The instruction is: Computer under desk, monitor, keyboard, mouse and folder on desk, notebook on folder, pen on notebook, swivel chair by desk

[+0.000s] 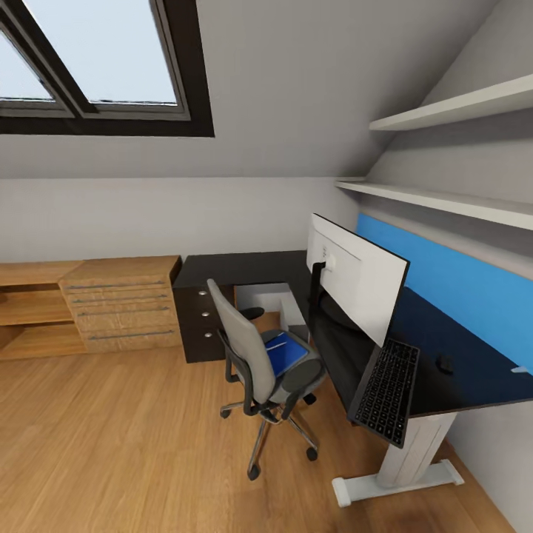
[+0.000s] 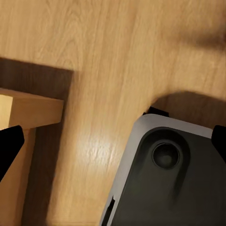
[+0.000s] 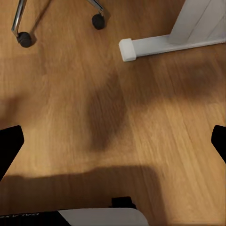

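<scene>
sloped bedroom; folder (image 1: pixel 285 354) half hidden on swivel chair (image 1: pixel 268 370); mouse (image 1: pixel 444 363) indistinct

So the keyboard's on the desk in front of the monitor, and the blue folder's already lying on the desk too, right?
Not quite. The keyboard is on the desk by the monitor, but the head view shows the blue folder lying on the swivel chair seat, not the desk.

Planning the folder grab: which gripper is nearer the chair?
Right. Its wrist view has the chair's castors and the desk foot on the floor just ahead. The left wrist view looks down on bare floor and a wooden corner, with no chair parts.
</scene>
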`<state>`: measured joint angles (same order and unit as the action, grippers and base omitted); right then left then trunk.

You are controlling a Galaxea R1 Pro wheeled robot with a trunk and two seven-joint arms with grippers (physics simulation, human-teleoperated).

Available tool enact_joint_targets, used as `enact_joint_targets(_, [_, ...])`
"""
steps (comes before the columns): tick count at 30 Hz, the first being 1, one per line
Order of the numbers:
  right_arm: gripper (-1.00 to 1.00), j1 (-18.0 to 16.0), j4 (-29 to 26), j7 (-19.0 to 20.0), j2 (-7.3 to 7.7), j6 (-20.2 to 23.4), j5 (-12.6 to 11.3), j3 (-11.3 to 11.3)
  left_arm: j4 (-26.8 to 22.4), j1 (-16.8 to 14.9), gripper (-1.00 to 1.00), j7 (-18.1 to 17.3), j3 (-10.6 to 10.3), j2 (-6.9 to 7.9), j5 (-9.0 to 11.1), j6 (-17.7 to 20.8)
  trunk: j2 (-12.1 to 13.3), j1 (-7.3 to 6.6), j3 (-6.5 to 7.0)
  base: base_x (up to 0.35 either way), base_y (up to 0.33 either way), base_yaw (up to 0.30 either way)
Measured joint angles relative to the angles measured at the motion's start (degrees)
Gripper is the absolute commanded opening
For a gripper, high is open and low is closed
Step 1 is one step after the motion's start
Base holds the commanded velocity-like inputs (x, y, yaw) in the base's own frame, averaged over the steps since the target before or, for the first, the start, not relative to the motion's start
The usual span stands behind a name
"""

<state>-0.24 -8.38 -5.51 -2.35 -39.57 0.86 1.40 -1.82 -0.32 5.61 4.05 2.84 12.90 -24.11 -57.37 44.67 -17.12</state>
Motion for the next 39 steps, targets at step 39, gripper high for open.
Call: enact_joint_targets(39, [1.00,0.00,-0.24,-0.48,2.26,-0.35,-0.07,0.30,0.31,0.00,1.00,0.12,0.36,-2.16,0.21,-0.35,0.00,0.00,0.00,0.000,0.000,0.071])
